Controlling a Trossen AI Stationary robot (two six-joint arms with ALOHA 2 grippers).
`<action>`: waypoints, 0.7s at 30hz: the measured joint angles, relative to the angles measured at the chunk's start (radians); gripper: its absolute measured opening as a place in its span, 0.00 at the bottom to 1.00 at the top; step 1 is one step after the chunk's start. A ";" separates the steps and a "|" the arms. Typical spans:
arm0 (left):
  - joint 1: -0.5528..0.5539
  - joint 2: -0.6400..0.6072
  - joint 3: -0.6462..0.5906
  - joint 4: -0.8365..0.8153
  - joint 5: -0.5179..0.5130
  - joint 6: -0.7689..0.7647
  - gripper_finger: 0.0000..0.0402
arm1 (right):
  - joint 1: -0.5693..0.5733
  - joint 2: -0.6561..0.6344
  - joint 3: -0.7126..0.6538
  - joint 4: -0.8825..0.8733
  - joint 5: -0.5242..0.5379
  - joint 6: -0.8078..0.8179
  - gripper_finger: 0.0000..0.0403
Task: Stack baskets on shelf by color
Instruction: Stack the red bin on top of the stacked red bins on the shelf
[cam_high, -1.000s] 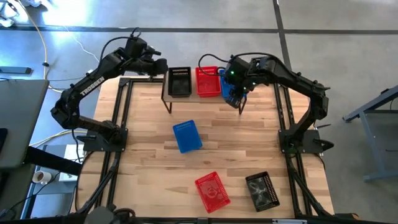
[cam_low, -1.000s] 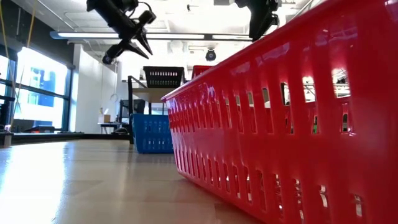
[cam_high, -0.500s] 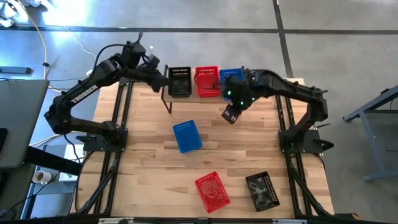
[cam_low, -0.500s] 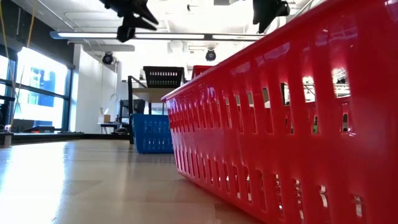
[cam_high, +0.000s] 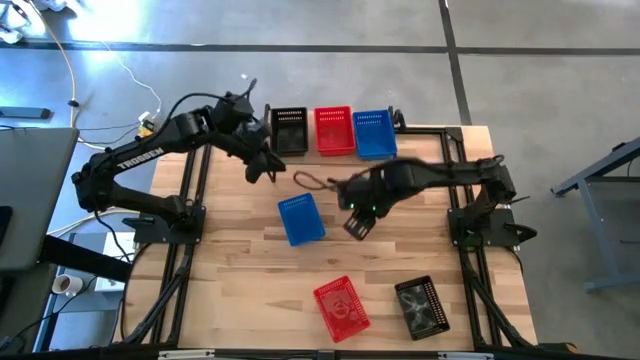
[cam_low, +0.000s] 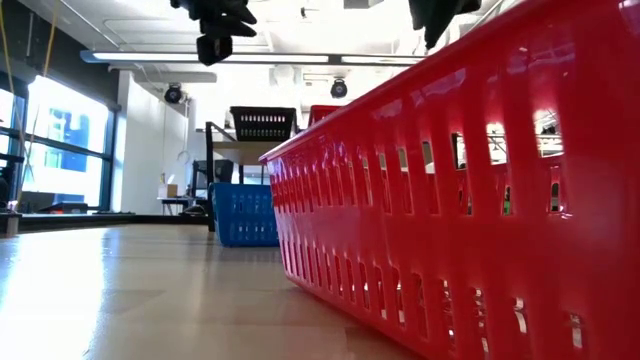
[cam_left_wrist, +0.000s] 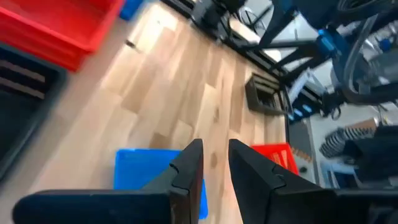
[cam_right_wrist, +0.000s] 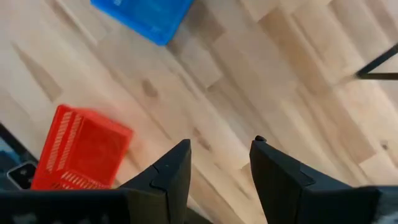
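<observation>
Half a second ago our right gripper (cam_high: 356, 226) hung just off the shelf (cam_high: 268, 152); now it has swung out over the open worktop (cam_high: 240, 260), empty, with its fingers apart and nothing between them. The blue stack (cam_high: 374, 133) it worked at sits on the shelf, so we judge that placement done and the arm on its way to the next pick. From this gripper, the loose blue basket (cam_high: 300, 218) lies just to one side, while the loose red basket (cam_high: 341, 305) and the loose black basket (cam_high: 421, 305) wait farther out toward the near edge of the worktop. Our left gripper (cam_high: 254, 172) is now up beside the shelf's black-stack end, also empty, its fingers only narrowly parted. Right behind it on the shelf sits the black stack (cam_high: 290, 131), then the red stack (cam_high: 333, 130) in the middle. Three baskets are still to be shelved, one of each colour. All are rigid moulded plastic, rectangular, with slotted mesh walls and open tops, light and made to nest. The shelf is a pale wood plank on thin black legs; the worktop is smooth pale butcher-block wood.
</observation>
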 joint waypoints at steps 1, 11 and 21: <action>-0.008 0.000 -0.006 -0.001 0.001 0.000 0.17 | 0.016 0.007 0.000 0.003 0.000 0.011 0.37; -0.037 -0.004 -0.016 -0.008 -0.003 -0.025 0.17 | 0.137 0.027 0.000 -0.008 -0.038 0.147 0.37; -0.015 -0.134 -0.017 -0.004 -0.020 -0.102 0.17 | 0.316 0.031 0.000 -0.007 -0.037 0.332 0.37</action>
